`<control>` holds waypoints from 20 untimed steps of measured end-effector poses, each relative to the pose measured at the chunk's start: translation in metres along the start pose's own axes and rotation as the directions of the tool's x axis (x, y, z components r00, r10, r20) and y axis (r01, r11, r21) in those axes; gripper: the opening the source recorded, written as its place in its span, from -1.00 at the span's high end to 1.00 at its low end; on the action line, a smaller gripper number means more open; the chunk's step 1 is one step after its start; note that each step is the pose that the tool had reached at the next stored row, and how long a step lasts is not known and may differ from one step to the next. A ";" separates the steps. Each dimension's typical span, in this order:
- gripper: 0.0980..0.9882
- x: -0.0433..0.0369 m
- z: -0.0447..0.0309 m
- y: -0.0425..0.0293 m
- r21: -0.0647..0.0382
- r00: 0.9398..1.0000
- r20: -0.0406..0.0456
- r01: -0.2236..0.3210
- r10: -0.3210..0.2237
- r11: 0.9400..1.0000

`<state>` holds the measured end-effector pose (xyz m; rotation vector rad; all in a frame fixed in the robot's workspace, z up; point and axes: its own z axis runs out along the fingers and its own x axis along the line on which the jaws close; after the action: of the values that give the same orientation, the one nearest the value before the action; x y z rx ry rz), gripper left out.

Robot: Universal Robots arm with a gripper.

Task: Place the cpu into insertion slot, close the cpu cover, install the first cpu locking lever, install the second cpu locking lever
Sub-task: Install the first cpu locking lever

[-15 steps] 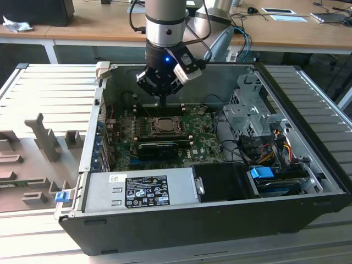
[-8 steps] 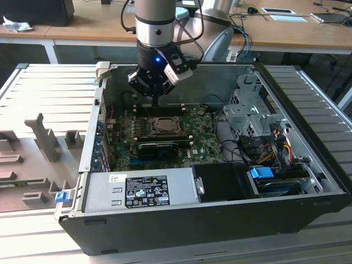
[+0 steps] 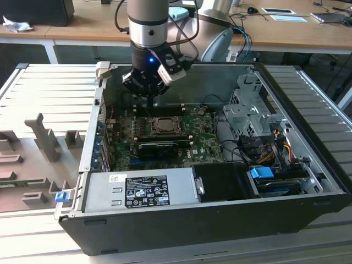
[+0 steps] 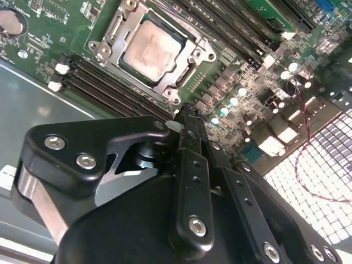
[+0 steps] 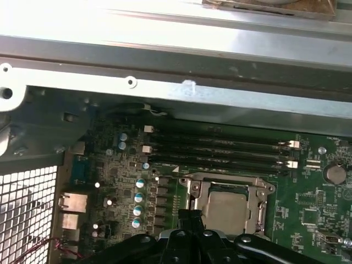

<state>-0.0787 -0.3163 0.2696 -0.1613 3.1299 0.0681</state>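
Observation:
The cpu (image 3: 164,125) lies flat in the insertion slot (image 3: 152,127) on the green motherboard, its dull silver top showing in both wrist views (image 4: 151,50) (image 5: 226,212). The cpu cover (image 4: 117,34) (image 5: 192,190) lies down around the chip as a silvery frame. My gripper (image 3: 153,102) hangs above the board just behind the socket, over the memory slots. Its black fingertips (image 4: 188,113) (image 5: 190,215) are pressed together with nothing between them, a short way off the socket's edge.
Black memory slots (image 4: 110,82) run between the socket and the case's back wall (image 5: 176,93). A long black card (image 3: 160,148) sits in front of the socket. A power supply (image 3: 140,190), a drive cage (image 3: 247,110) and loose cables (image 3: 269,146) occupy the case.

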 end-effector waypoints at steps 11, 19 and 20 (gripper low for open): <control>0.98 0.0196 0.0049 0.0018 0.000 1.000 0.000 0.000 0.000 1.000; 0.98 0.0316 0.0059 0.0030 0.000 1.000 0.000 0.000 0.000 1.000; 0.98 0.0328 0.0061 0.0031 0.000 1.000 0.000 0.000 0.000 1.000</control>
<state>-0.1117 -0.3163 0.2634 -0.1612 3.1299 0.0680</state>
